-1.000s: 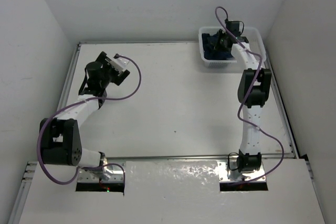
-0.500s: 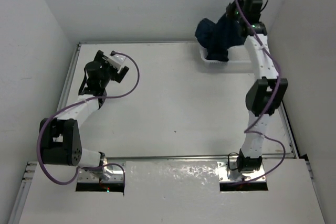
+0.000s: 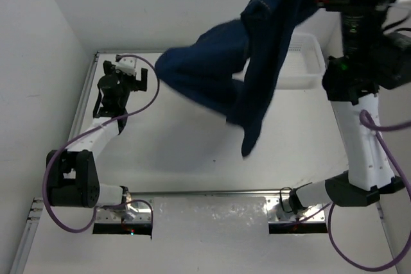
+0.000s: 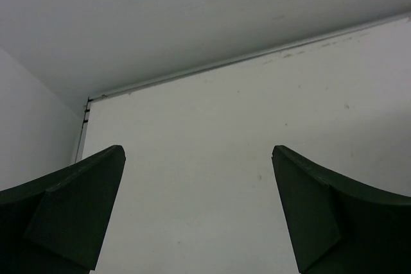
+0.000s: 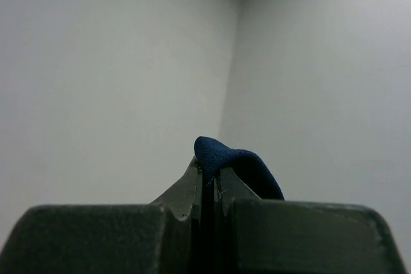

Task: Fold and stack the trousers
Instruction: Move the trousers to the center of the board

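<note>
Top external view: the jeans point(image 3: 257, 75) are hanging high over the counter point(image 3: 160, 158), draping from twelve o'clock toward centre and appearing clear of it. The right claw point(image 5: 207, 181) is pinching a fold of navy denim, jaws pressed onto it. The left claw point(image 4: 198, 158) is standing spread and empty at ten o'clock.

Judgement: the lay-out step is in hand, and the next move calls for lowering the jeans flat on open counter. The white mesh basket point(image 3: 308, 62) at two o'clock and the left arm are bordering the landing area, so the dangling legs may bunch.
</note>
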`<action>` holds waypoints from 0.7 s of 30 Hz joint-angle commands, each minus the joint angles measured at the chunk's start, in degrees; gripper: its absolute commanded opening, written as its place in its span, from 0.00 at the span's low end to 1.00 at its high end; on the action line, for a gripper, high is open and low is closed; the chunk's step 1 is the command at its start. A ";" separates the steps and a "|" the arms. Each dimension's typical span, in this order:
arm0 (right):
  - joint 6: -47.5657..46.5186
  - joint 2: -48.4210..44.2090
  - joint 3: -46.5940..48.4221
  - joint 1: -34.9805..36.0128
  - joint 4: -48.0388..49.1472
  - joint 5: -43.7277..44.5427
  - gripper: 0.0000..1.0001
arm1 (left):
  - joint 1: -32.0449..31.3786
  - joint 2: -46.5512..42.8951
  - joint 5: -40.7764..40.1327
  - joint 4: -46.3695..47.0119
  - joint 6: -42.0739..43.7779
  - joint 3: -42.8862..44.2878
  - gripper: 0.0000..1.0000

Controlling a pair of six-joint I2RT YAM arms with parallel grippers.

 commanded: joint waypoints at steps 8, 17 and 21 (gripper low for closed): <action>5.76 14.66 -21.37 11.11 -12.08 0.96 0.00 | 19.66 -7.16 -2.23 -15.23 -10.05 14.28 0.83; -4.68 21.98 -24.98 14.54 -32.92 3.42 0.00 | 19.93 -7.68 23.51 -49.60 -2.23 23.19 0.76; -19.33 19.96 -30.77 21.02 -37.66 -0.33 0.00 | 14.95 -9.44 30.48 -59.61 4.10 19.41 0.78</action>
